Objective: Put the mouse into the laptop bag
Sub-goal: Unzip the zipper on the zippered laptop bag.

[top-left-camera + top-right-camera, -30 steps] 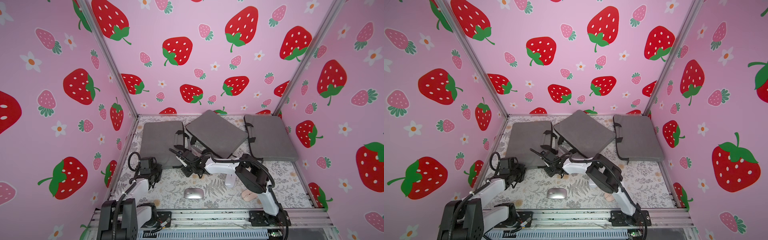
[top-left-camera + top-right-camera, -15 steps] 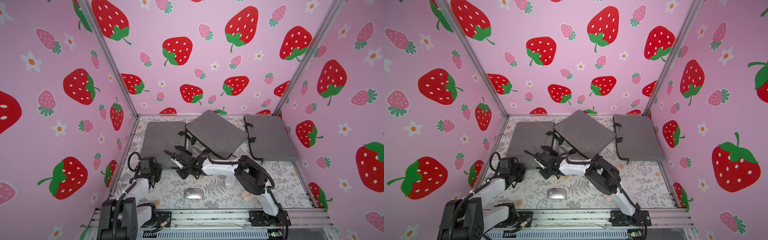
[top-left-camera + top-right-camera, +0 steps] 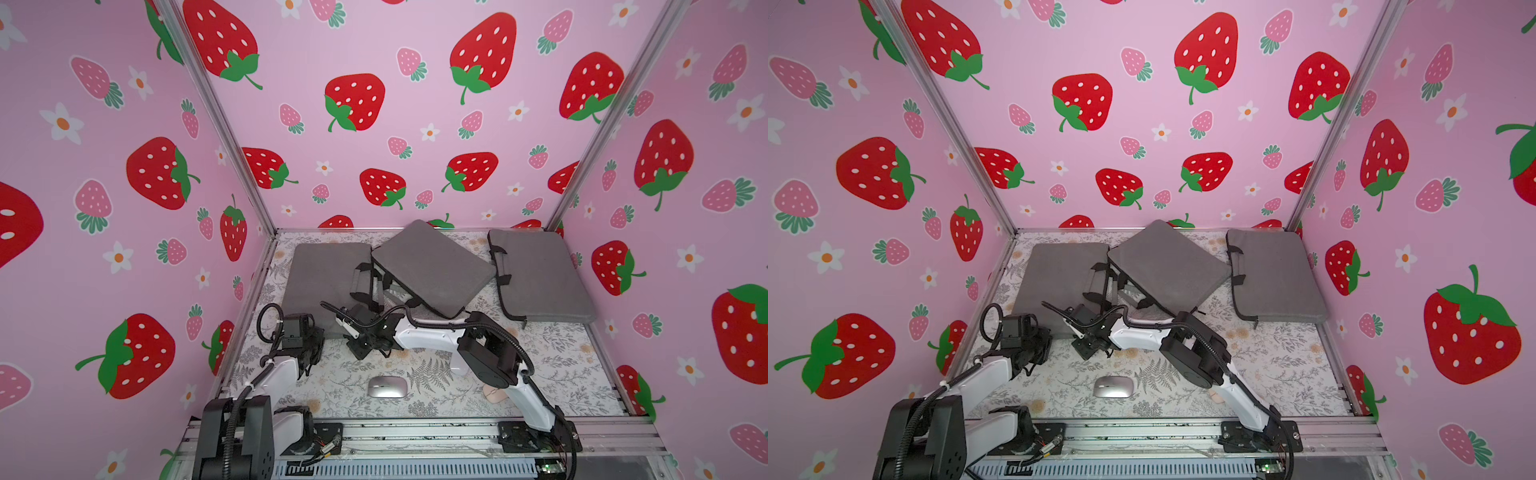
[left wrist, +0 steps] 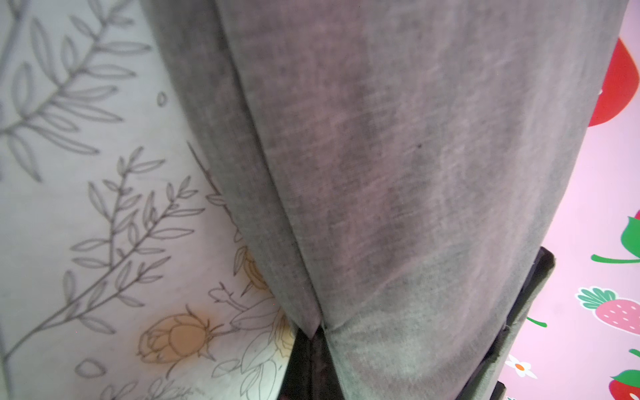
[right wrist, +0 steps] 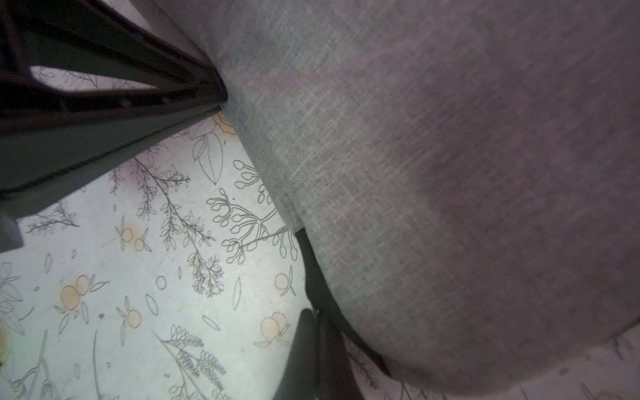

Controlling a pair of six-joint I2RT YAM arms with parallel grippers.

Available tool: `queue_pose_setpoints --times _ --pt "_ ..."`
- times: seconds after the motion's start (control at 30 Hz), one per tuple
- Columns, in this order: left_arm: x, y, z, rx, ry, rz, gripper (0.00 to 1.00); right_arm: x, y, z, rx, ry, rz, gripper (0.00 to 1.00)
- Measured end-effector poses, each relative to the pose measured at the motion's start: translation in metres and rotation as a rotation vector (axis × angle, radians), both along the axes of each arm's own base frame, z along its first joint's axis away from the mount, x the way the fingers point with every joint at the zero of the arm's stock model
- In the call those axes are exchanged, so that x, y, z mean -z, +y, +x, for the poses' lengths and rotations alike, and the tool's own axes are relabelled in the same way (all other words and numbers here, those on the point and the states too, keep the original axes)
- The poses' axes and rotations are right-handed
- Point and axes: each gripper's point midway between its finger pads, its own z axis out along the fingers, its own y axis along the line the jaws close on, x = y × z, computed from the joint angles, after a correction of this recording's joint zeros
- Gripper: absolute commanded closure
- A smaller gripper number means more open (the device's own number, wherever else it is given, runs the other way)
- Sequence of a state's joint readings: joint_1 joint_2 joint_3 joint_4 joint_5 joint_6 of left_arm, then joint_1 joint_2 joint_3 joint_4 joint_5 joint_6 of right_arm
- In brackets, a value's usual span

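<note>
Lying untouched at the lower centre in both top views, the silver mouse [image 3: 387, 387] rests on the floral table [image 3: 561, 365], well apart from the left gripper [image 4: 310, 346] and right gripper [image 5: 313, 332], both closed on the left bag and nosed against the grey laptop bags [image 3: 324, 278] at mid-frame. No bag mouth shows open, so closed jaws may only shove fabric or dislodge the tilted middle bag [image 3: 432, 266], and a pincer lowered unopened could send the smooth mouse skidding.
</note>
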State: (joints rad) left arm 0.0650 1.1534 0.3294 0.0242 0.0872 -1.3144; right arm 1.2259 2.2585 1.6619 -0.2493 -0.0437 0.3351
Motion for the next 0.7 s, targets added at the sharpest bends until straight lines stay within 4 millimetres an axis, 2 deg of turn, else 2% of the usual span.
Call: queue_pose_setpoints --times 0.33,0.7 --pt "-0.001 -0.001 -0.001 0.004 0.002 -0.006 1.0 0.003 0.002 0.003 -0.054 -0.062 0.007 1.0" --pt "-0.015 0.004 -0.006 -0.008 -0.032 -0.001 1.0 -0.004 0.011 0.002 -0.135 -0.109 0.048 1.0"
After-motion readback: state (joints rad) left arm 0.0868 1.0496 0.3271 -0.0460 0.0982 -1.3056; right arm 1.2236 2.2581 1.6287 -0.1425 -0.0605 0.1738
